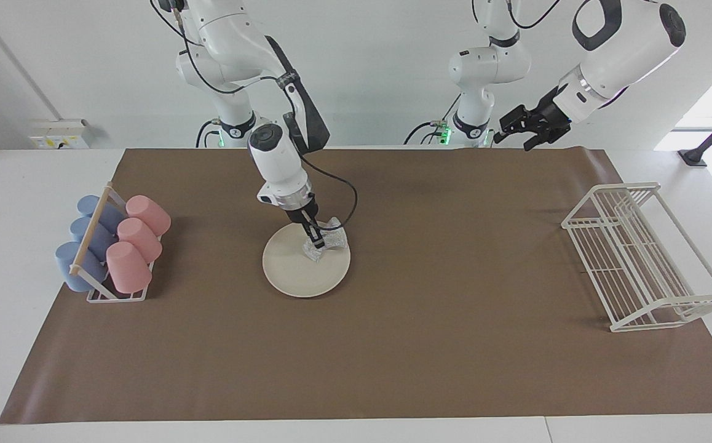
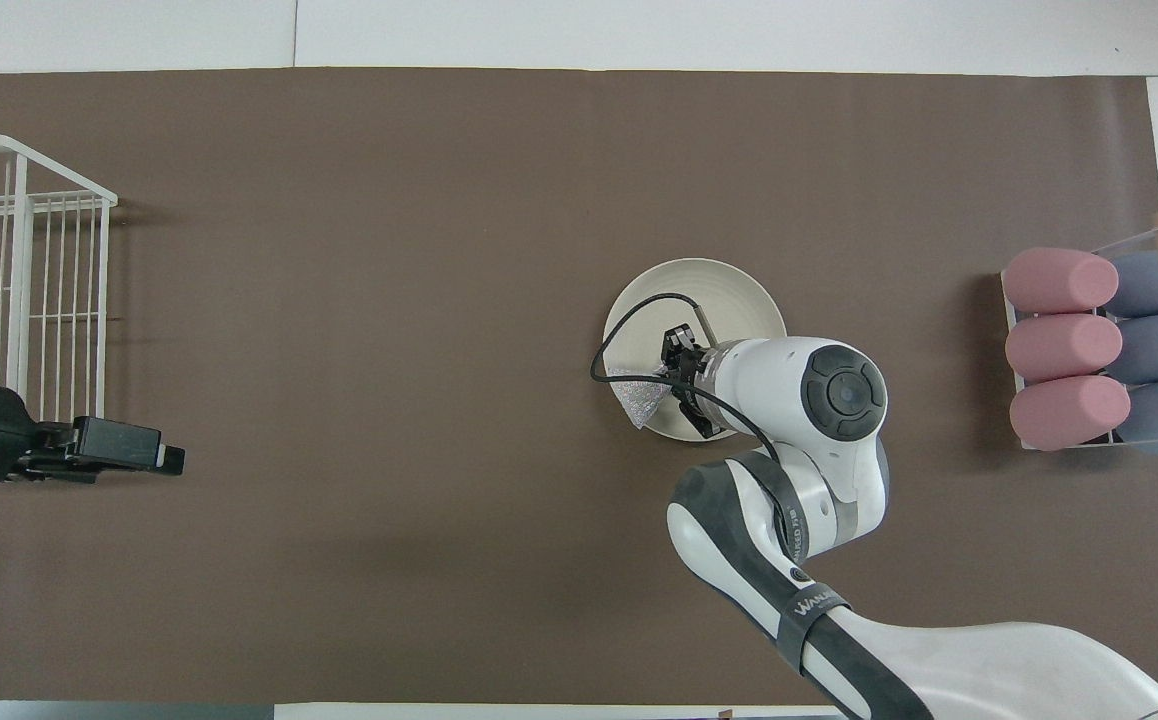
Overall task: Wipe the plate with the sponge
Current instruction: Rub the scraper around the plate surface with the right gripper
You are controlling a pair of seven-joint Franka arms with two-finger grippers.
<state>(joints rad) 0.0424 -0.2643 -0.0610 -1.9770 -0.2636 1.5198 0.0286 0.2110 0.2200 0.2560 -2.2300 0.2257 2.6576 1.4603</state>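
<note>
Sponge [image 1: 325, 245], small silvery-white glittery crinkled pad, clamped in right hand [image 1: 315, 241], fingers pinched together on it. Right arm comes down from its base over the worktop [image 1: 393, 344], hand pointing steeply down over the round flat cream-white plate [image 1: 297, 277]. In the facing view the sponge sits low on the plate, on the part nearest the robots and toward the left arm's end; whether it presses flat cannot be told. In the overhead view the sponge [image 2: 639, 398] pokes out from under the right hand [image 2: 677, 372] and overlaps the plate's [image 2: 709, 285] rim. A black cable loops from the wrist over the plate.

Plate lies flat on the brown paper mat [image 1: 454, 246] covering the worktop, roughly mid-table, a bit toward the right arm's end.

Left hand [image 1: 519, 129] is raised in the air over the mat's edge nearest the robots, toward the left arm's end, fingers apart, holding nothing; this arm is moving. In the overhead view the left hand [image 2: 154, 458] shows just beside the white wire rack [image 2: 29, 300].

White wire rack [image 1: 639, 258] stands at the left arm's end. At the right arm's end a small rack [image 1: 113, 294] with a wooden rod holds three pink cups [image 1: 138, 237] and three blue cups [image 1: 82, 243] lying on their sides, well apart from the plate.
</note>
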